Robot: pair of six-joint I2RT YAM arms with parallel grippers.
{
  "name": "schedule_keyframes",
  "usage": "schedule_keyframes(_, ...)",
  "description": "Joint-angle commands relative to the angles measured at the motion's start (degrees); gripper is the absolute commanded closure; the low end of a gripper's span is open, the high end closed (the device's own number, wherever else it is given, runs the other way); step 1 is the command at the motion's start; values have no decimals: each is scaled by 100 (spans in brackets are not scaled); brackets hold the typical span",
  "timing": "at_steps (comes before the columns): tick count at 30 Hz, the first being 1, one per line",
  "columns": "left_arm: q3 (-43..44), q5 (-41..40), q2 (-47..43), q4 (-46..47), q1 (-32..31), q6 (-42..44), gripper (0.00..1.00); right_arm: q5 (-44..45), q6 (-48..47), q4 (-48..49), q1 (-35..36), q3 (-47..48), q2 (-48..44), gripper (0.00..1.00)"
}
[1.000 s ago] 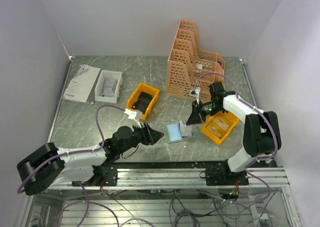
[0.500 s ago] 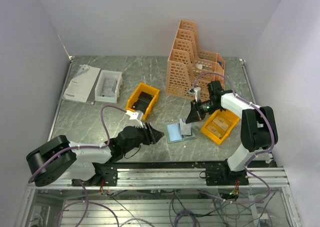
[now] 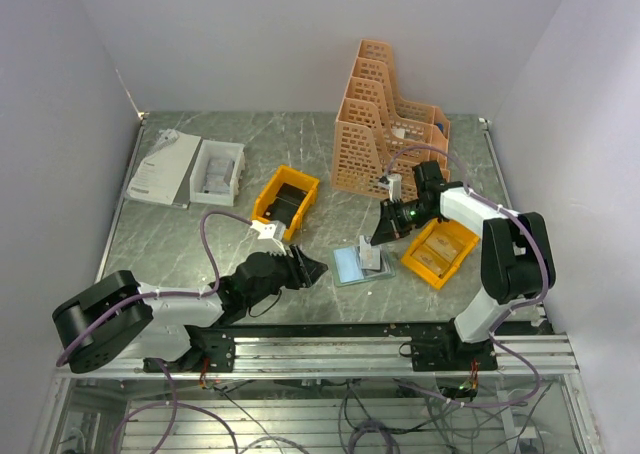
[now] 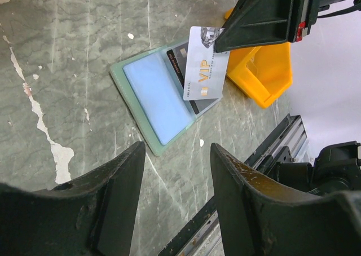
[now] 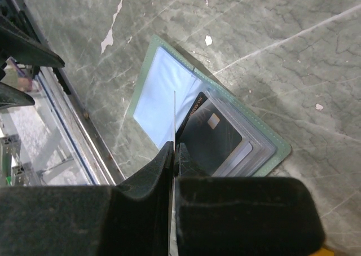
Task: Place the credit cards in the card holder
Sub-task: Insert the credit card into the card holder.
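The card holder [image 3: 349,267] lies open on the table, grey-green with a light blue panel [image 4: 155,95] and card slots. A dark card [image 5: 211,133] sits in its slots. My right gripper [image 3: 384,236] is shut on a pale credit card marked VIP [image 4: 204,70]. It holds the card on edge, its lower end at the slots. The right wrist view shows this card [image 5: 174,112] as a thin line between my shut fingers [image 5: 174,150]. My left gripper [image 3: 306,271] is open and empty just left of the holder, its jaws apart over bare table [image 4: 177,149].
A yellow bin [image 3: 455,242] with more tan cards [image 3: 430,256] stands right of the holder. Another yellow bin [image 3: 285,201] is at centre left. An orange file rack [image 3: 385,124] stands at the back. A white box [image 3: 217,168] and a booklet [image 3: 160,169] lie at the back left.
My right gripper has shifted slightly back with the card still in it. My left arm's rear links have swung; its gripper stays open in about the same place.
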Motion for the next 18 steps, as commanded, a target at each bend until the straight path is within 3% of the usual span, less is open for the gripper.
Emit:
schedule_keyframes(1,153,-241,-63,209,-55,74,40,344,421,340,77,-210,-296,100)
schedule_keyframes(18,132,-197,77,333,-54,47,40,287,603,272,201,-215,-66,100)
